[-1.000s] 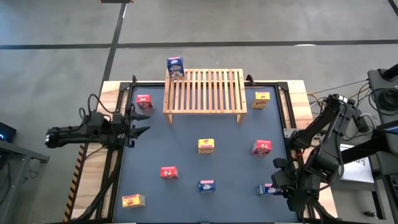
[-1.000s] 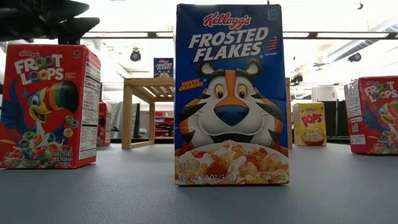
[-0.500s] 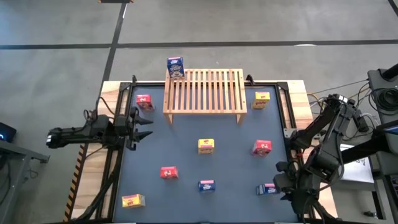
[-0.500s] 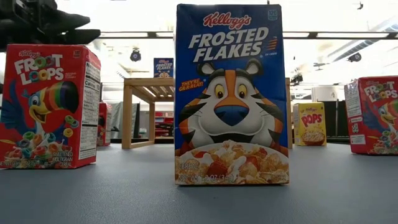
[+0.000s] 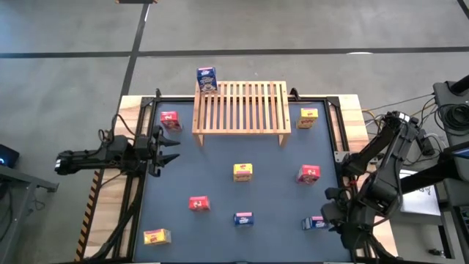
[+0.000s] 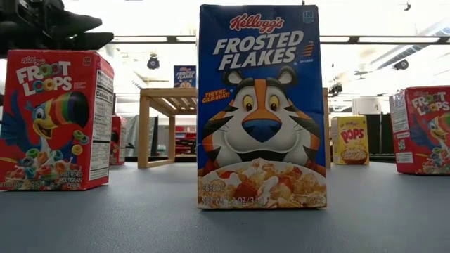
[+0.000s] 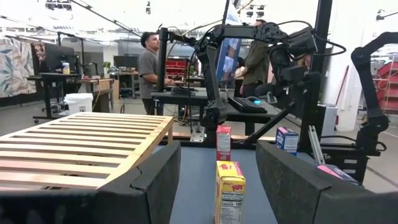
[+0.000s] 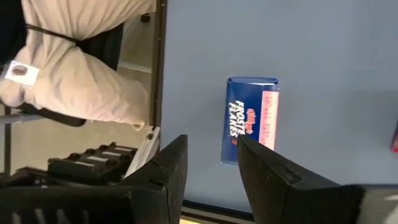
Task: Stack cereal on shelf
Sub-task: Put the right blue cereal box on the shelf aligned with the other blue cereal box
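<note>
Right gripper [image 5: 331, 218] hangs fingers apart just beside the upright blue Frosted Flakes box [image 5: 315, 223] at the desk's [image 5: 220, 176] near-right corner; straddle its narrow sides squarely before closing, left gripper [image 5: 167, 150] waits open.

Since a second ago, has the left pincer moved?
Yes. In the high view the left pincer has sunk slightly toward the table.

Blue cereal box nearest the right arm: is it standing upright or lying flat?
Standing upright: the small blue cardboard cereal box shows its top panel facing up on the blue mat, below the right pincer.
</note>
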